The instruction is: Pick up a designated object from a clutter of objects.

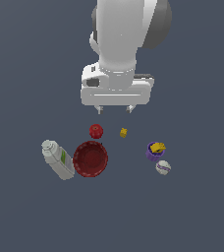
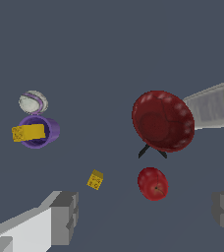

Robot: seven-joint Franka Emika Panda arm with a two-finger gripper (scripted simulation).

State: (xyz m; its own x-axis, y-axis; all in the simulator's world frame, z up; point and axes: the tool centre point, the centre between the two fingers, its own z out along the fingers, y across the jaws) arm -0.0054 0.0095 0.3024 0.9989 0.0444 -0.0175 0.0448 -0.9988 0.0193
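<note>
On the purple cup (image 1: 154, 153), at the exterior view's right side of the clutter, rests the designated object (image 1: 157, 146), a jagged bright yellow piece lying across the cup's mouth. No edge or corner of the dark floor (image 1: 197, 216) shows, so places are given by the neighbours.

Risks, as I judge them:
- Wrong target. The tiny yellow-orange cube (image 1: 123, 132) sits much nearer to the gripper (image 1: 115, 109), almost under the fingertips (image 1: 130, 109); same colour family, so it is easy to confuse with the real one.
- The piece is only perched on the rim, so a push from one finger may tip it into the cup or knock it off.
- The cup itself can topple or slide if a finger hits its wall.
- The white-purple ball (image 1: 163, 167) is just beside the cup & may roll if touched.
- Jagged shape, so poor pad contact is possible, w/ a slip when lifting.

Gripper: hovering above the clutter, holding nothing, jaws wide apart, as the wrist view shows w/ both fingers at the far sides.

Rel. to the gripper, the target lies off toward the exterior view's right and nearer to that camera, well apart, beyond the small cube. The red apple (image 1: 96, 131), red ribbed bowl (image 1: 90, 159) & white bottle (image 1: 57, 159) are on the other side, not in the way.
</note>
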